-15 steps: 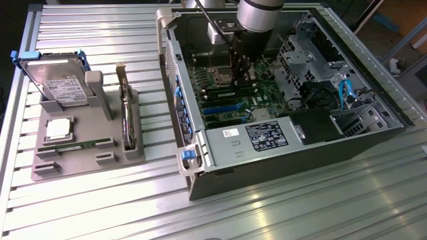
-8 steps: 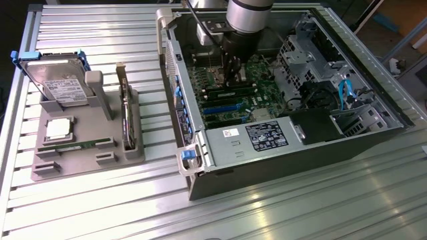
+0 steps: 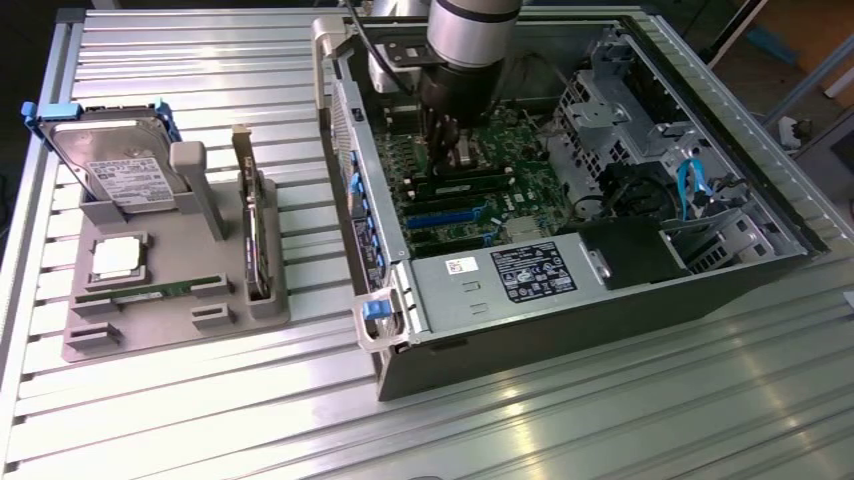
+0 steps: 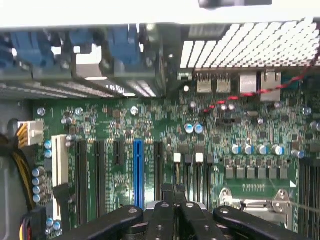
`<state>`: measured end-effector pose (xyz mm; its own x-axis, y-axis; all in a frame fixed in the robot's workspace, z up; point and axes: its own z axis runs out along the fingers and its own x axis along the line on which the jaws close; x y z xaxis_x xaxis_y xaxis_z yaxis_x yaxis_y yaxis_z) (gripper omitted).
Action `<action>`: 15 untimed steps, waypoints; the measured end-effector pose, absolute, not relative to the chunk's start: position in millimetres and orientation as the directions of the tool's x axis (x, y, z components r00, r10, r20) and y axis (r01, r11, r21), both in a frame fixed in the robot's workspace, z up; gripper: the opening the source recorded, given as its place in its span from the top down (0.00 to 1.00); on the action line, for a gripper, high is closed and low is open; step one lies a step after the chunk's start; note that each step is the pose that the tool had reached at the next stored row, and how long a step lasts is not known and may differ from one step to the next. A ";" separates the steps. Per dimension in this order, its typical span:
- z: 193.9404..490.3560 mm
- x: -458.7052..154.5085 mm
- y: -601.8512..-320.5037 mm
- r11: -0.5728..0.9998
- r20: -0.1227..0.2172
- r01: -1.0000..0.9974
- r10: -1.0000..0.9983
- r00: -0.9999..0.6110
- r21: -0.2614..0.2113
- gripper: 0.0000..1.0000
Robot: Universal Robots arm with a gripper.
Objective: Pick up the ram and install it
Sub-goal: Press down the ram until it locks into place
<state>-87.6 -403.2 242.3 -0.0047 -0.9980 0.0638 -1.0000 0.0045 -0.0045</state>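
My gripper point(image 3: 447, 158) hangs inside the open computer case point(image 3: 400, 300), low over the green motherboard point(image 3: 534, 170). In the wrist view its black fingers point(image 4: 165, 210) are pressed together, shut, and I see nothing between them; the gripper point(image 4: 175, 192) hovers near the blue slot point(image 4: 138, 170) and the black slots beside it. A ram point(image 3: 134, 293), a long thin green stick, lies in the rear ram slot of the grey holder point(image 3: 174, 320) at the exterior view's left, far from the gripper. Another long green stick point(image 3: 467, 186) sits on the motherboard just below the gripper.
On the grey holder stand a silver hard drive point(image 3: 120, 165) in a blue-tabbed frame, an upright expansion card point(image 3: 251, 225) and a square chip point(image 3: 118, 255). The case walls, the drive cage point(image 3: 607, 120) and the silver power supply point(image 3: 641, 250) close in around the motherboard.
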 end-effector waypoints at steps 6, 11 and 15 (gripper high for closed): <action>242.2 -94.0 -403.1 0.004 0.064 -1.000 -0.998 -0.005 -0.004 0.89; 237.1 -94.1 -403.2 0.004 0.064 -1.000 -0.998 -0.005 -0.005 0.89; 235.5 -94.1 -403.2 0.004 0.064 -1.000 -0.998 -0.005 -0.004 0.89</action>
<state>-94.1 -403.2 235.5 -0.0047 -0.9979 0.0640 -1.0000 0.0044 -0.0044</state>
